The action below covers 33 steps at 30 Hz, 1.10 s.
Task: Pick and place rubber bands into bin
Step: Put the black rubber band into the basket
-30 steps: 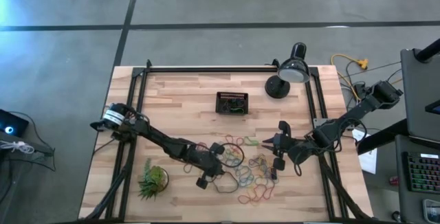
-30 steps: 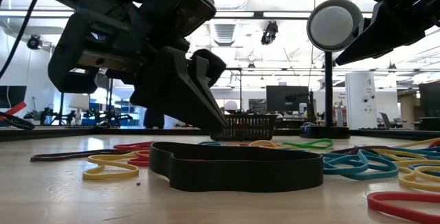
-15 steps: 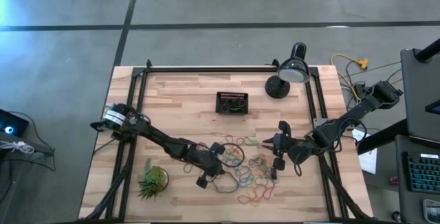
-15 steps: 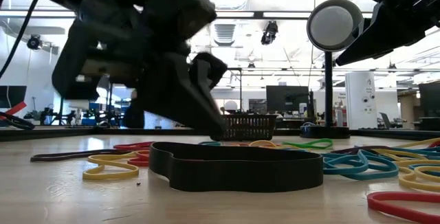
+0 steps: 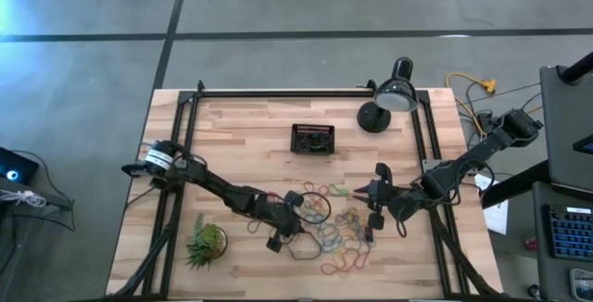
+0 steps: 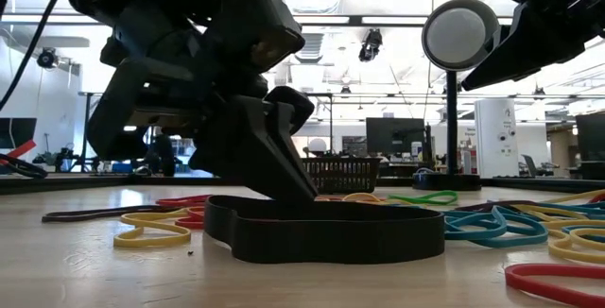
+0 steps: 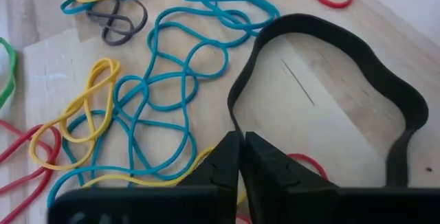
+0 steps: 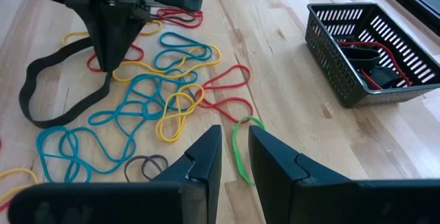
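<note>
Many rubber bands in red, blue, yellow and green lie loose on the wooden table, among them a wide black band. My left gripper is shut, its tips down at the table by the black band's edge. My right gripper hovers open above the bands' right side, with a green band on the wood below it. The bin, a black slotted tray, stands on the table farther back and holds a few bands. My left gripper comes down slanting from the table's left, its shut fingertips at the wood just beside the black band's inner edge. I cannot tell whether the tips touch that band or the yellow band under them.
A black desk lamp stands at the far right of the table. A spiky green plant sits near the front left. Bare wood lies between the bands and the bin.
My left gripper has sunk a little, its tips now down at the black band's edge. The bands lie as before.
</note>
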### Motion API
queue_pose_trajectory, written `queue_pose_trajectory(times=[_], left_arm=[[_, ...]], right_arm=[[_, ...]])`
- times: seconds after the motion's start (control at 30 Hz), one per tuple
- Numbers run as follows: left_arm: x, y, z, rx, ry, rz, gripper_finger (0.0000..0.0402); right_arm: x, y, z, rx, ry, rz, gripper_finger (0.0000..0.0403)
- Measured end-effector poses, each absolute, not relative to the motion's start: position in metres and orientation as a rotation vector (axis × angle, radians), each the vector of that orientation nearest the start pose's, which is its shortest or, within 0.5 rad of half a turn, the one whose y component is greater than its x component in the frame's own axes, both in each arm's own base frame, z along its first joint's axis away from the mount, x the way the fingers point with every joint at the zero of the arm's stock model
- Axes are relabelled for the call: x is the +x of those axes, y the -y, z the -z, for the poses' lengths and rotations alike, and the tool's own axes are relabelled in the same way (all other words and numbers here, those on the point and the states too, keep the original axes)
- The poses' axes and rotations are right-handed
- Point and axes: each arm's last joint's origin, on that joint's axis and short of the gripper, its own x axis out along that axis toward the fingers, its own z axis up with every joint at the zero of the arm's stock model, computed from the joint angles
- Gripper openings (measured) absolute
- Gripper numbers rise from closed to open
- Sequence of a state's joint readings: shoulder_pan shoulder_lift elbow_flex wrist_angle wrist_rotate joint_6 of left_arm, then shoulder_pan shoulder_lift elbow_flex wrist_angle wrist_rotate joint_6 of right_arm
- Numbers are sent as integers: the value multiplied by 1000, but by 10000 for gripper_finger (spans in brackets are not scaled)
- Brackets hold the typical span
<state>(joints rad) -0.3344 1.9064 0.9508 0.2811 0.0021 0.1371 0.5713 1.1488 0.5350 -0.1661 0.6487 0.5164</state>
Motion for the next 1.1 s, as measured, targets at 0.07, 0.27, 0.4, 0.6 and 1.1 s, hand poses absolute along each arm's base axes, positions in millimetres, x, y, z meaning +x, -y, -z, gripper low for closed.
queue_pose_trajectory(times=[0.07,0.27,0.4,0.6,1.1], left_arm=[[352,123,-127,242,-646,371,35],[352,122,-127,240,-646,372,94],[352,122,-127,239,-645,372,110],[352,122,-123,241,-663,372,100],[351,119,-120,243,-691,366,5]], right_arm=[[187,-100,-188,51,-596,232,68],[187,-99,-188,51,-596,232,68],[187,-99,-188,51,-595,233,68],[187,-99,-188,51,-596,233,68],[187,-99,-188,51,-595,233,68]])
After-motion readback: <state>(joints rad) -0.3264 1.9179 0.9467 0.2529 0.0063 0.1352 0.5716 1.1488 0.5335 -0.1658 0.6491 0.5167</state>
